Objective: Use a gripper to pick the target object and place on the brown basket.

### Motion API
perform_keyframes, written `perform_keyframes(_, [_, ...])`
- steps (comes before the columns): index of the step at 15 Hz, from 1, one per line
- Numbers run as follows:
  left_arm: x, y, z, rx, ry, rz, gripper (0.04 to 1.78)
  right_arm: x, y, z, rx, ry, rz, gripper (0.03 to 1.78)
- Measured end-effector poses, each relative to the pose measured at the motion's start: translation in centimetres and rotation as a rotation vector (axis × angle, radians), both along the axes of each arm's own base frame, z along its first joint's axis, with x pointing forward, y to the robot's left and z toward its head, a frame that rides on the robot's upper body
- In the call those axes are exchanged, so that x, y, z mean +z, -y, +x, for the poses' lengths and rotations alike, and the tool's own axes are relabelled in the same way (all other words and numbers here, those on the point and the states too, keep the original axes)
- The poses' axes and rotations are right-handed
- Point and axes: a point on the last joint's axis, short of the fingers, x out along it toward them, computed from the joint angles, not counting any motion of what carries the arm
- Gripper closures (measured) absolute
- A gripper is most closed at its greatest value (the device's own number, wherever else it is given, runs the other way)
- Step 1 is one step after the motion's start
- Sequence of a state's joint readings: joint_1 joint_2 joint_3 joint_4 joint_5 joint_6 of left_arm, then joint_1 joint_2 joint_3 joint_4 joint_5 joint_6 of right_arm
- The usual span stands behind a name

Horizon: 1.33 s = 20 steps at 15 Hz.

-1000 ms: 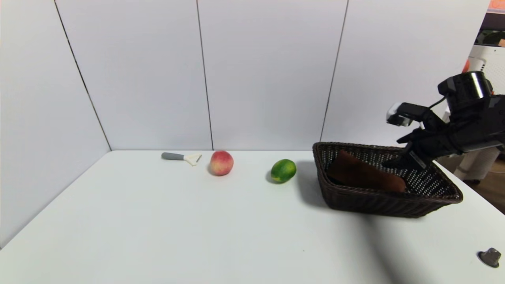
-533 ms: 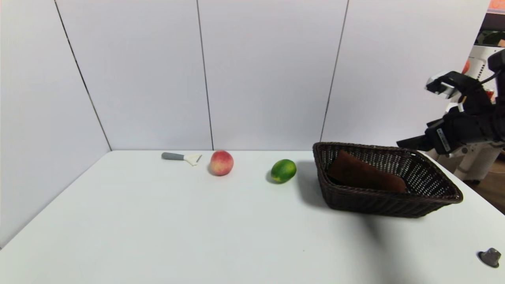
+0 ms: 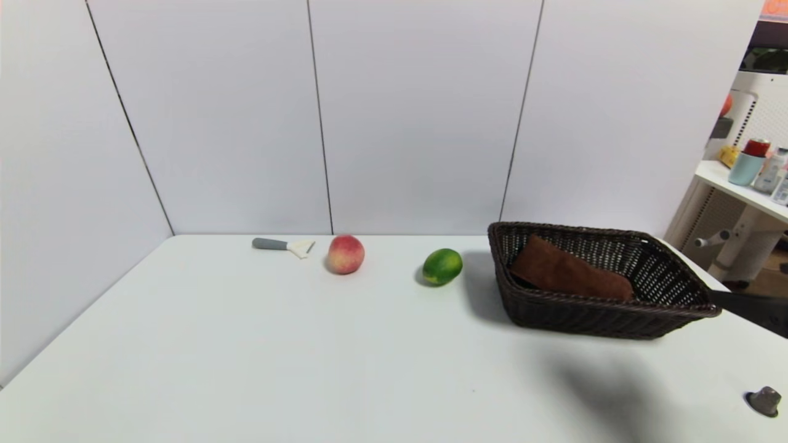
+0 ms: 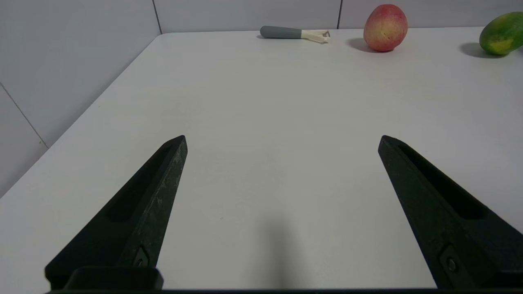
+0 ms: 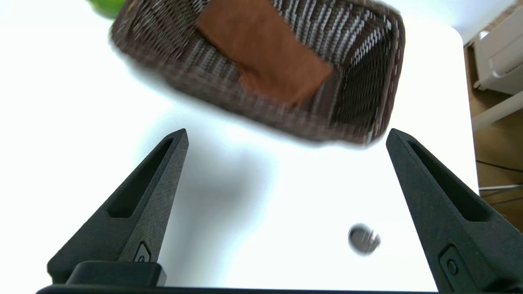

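The brown towel (image 3: 569, 277) lies folded inside the brown basket (image 3: 615, 304) at the table's right side, propped against the basket's left wall. In the right wrist view the towel (image 5: 263, 49) and basket (image 5: 367, 81) lie ahead of my right gripper (image 5: 286, 132), which is open, empty and high over the table in front of the basket. In the head view only a dark part of the right arm (image 3: 754, 309) shows at the right edge. My left gripper (image 4: 282, 139) is open and empty, low over the bare near-left part of the table.
A red-yellow peach (image 3: 345, 253), a green lime (image 3: 442, 266) and a grey-handled peeler (image 3: 283, 245) lie along the back of the table. A small grey knob (image 3: 765, 401) sits at the front right corner. A shelf with cans (image 3: 751, 166) stands beyond the right edge.
My right gripper rose from the basket, swung right and left the head view almost fully. The towel stays in the basket. Nothing else moved.
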<state>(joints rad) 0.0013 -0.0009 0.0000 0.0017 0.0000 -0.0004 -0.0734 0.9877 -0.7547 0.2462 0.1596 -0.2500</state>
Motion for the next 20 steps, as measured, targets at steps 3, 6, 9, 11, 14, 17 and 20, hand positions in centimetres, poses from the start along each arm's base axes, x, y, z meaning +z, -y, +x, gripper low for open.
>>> perform_keyframes(3, [0.0,0.0,0.0,0.000,0.000,0.000,0.13,-3.8,-0.4,-5.4,-0.023,0.102,0.009,0.13])
perform_keyframes(6, [0.0,0.0,0.0,0.000,0.000,0.000,0.13,-8.1,-0.6,-8.8,-0.026,0.238,0.008,0.12])
perform_keyframes(9, [0.0,0.0,0.0,0.000,0.000,0.000,0.13,-12.0,-0.7,-10.9,-0.026,0.331,0.010,0.12])
perform_keyframes(11, [0.0,0.0,0.0,0.000,0.000,0.000,0.13,-13.8,-0.7,-11.8,-0.038,0.365,0.009,0.12])
perform_keyframes(14, [0.0,0.0,0.0,0.000,0.000,0.000,0.13,-15.6,-0.6,-13.0,-0.068,0.401,0.064,0.12])
perform_keyframes(17, [0.0,0.0,0.0,0.000,0.000,-0.001,0.13,-16.0,-0.6,-13.4,-0.084,0.444,0.110,0.12])
perform_keyframes(20, [0.0,0.0,0.0,0.000,0.000,-0.001,0.13,-16.1,-0.5,-13.6,-0.129,0.458,0.170,0.12])
